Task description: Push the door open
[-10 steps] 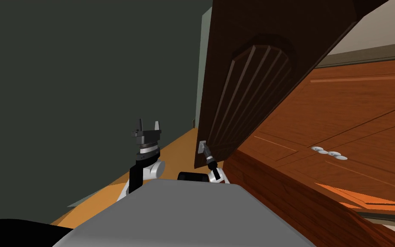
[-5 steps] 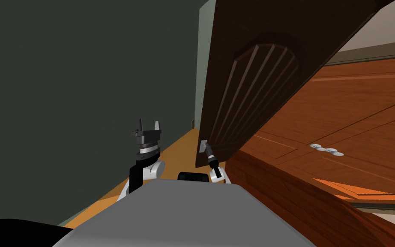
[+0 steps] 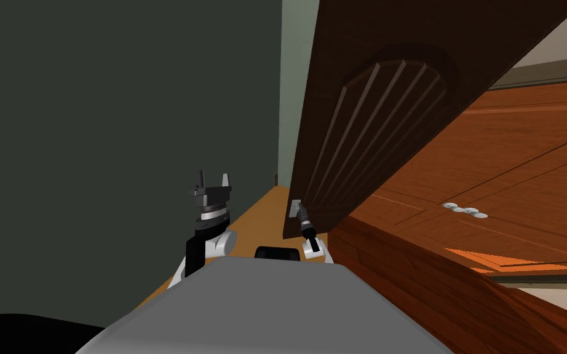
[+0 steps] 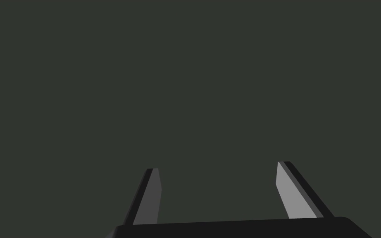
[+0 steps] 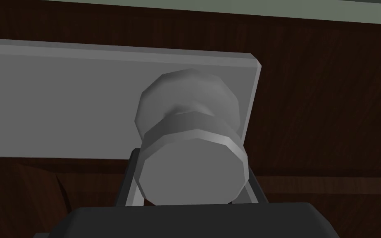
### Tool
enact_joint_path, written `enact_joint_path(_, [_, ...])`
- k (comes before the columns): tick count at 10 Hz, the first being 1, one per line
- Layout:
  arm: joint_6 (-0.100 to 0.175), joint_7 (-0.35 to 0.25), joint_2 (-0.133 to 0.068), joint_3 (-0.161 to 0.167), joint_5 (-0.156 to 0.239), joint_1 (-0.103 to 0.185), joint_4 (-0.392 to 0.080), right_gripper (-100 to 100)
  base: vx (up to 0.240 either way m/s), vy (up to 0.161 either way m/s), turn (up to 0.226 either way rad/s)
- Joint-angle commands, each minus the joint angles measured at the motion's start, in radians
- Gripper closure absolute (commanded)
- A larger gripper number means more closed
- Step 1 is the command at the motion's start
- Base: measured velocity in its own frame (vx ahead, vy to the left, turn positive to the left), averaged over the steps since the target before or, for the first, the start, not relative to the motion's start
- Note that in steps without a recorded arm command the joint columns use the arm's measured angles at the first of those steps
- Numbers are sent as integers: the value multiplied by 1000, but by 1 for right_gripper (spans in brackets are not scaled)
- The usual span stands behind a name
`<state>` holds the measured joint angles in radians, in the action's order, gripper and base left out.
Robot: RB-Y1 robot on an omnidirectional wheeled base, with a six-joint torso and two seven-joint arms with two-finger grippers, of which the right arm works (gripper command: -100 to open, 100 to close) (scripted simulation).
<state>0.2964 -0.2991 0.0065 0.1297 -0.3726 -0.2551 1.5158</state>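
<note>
Door (image 3: 374,117) ajar; right claw (image 3: 298,212) clamps knob (image 5: 191,177).

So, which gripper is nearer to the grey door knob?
Right. The right gripper is shut on the door knob. The left gripper stands open aside from the door, facing a dark wall.

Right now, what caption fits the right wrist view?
Right fingers clamp the grey knob, before its plate on the dark door.

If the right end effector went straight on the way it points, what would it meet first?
The right end effector would first meet the round grey door knob gripped between its fingers. Just behind that, probably, is the flat grey plate on the dark brown wooden door.
</note>
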Motion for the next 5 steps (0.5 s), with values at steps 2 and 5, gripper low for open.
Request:
enact_joint_path(2, [-3,6,31,-24,9,14,-5,100,133,130,-75])
enact_joint_path(5, [-5,7,-14,-55,15,15,1,100,118,89,-74])
